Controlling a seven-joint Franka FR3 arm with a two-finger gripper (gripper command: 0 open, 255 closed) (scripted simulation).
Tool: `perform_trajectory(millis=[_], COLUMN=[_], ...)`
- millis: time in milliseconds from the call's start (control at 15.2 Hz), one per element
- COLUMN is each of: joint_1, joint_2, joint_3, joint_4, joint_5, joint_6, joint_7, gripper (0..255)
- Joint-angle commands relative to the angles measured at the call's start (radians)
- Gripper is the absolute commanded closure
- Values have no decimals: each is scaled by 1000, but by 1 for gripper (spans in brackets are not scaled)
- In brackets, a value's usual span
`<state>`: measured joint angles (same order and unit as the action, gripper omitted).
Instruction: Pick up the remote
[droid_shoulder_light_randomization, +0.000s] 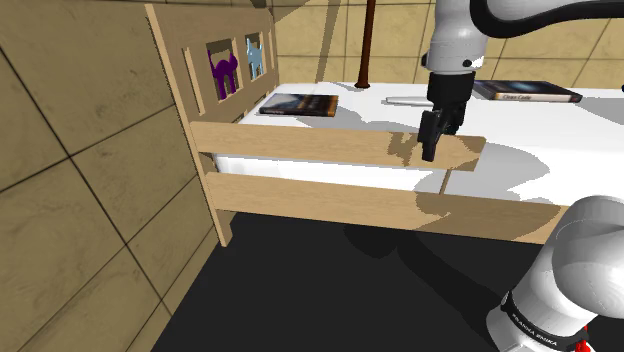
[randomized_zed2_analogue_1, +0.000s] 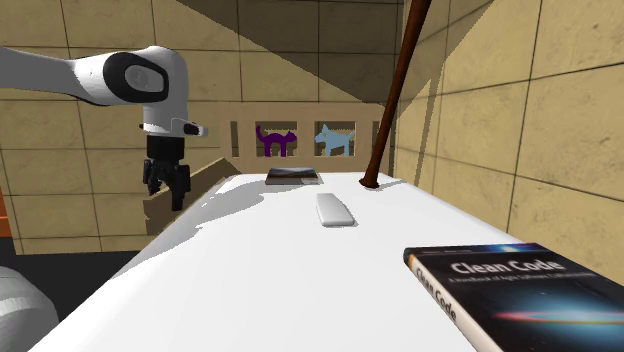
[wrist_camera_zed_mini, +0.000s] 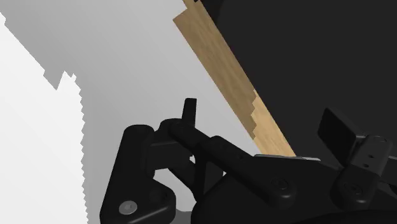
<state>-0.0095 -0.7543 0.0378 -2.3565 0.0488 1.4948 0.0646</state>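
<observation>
A pale grey remote (randomized_zed2_analogue_1: 335, 210), a plain flat oblong with rounded corners and no visible buttons, lies on the white top of a bed (randomized_zed2_analogue_1: 250, 270). It is near the middle, between a dark book (randomized_zed2_analogue_1: 293, 177) by the cat-cutout headboard (randomized_zed2_analogue_1: 300, 135) and a "Clean Code" book (randomized_zed2_analogue_1: 510, 290) at the near right. The black gripper (randomized_zed2_analogue_1: 172, 198) hangs at the bed's left edge, over the wooden side rail (droid_shoulder_light_randomization: 330, 145), well apart from the remote. Whether it is open or closed cannot be told.
</observation>
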Motion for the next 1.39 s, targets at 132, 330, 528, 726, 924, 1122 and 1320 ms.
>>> perform_trajectory(millis=[132, 330, 528, 726, 924, 1122, 1320], joint_1=[-5, -8, -9, -6, 1, 10, 20], joint_2=[16, 52, 102, 165, 239, 325, 422], joint_3=[-48, -119, -188, -255, -320, -383, -443], joint_4=[14, 45, 90, 148, 219, 303, 401], joint_5=[-41, -98, -145, -182, -204, -211, -200], joint_6=[7, 23, 43, 64, 86, 105, 120], joint_7=[-84, -208, -331, -454, -576, -701, -829], gripper=[0, 0, 0, 0, 0, 0, 0])
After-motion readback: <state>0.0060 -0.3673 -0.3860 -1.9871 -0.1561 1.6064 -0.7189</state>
